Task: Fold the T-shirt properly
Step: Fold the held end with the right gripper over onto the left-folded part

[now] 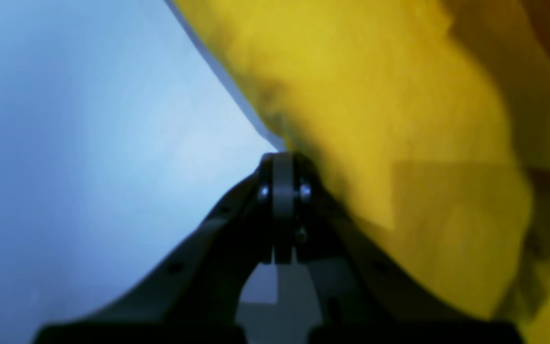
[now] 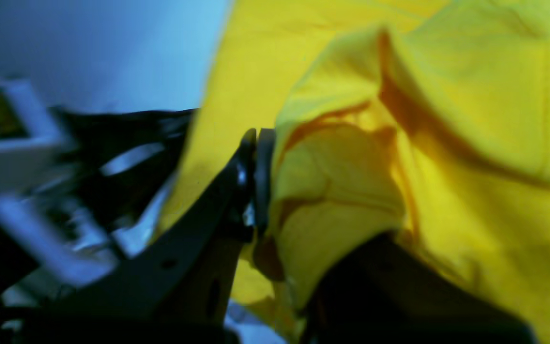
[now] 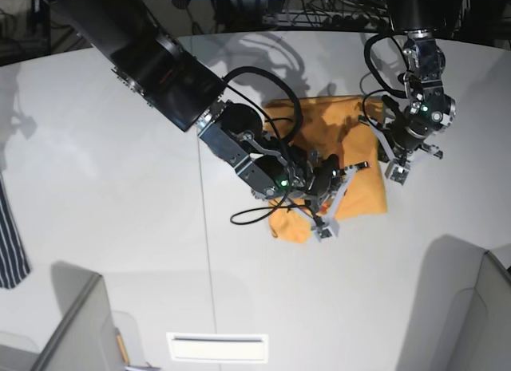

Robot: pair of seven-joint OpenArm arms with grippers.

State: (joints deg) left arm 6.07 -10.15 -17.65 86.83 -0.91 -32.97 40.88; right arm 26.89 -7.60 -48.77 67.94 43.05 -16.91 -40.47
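The orange-yellow T-shirt (image 3: 351, 124) lies bunched in the middle of the white table (image 3: 104, 171), partly under both arms. In the base view my right gripper (image 3: 323, 215) is at the shirt's front edge. Its wrist view shows it (image 2: 256, 143) shut on a gathered fold of the T-shirt (image 2: 447, 95), with cloth spilling over one finger. My left gripper (image 3: 394, 165) is at the shirt's right edge. Its jaws (image 1: 282, 160) are shut, and the T-shirt (image 1: 375, 95) edge runs straight into the tips, raised a little off the table.
A dark navy striped garment (image 3: 9, 243) hangs over the table's left edge. Grey panels stand at the front left (image 3: 80, 323) and front right (image 3: 479, 307). A white slot (image 3: 215, 347) sits at the front. Cables trail from both arms over the shirt.
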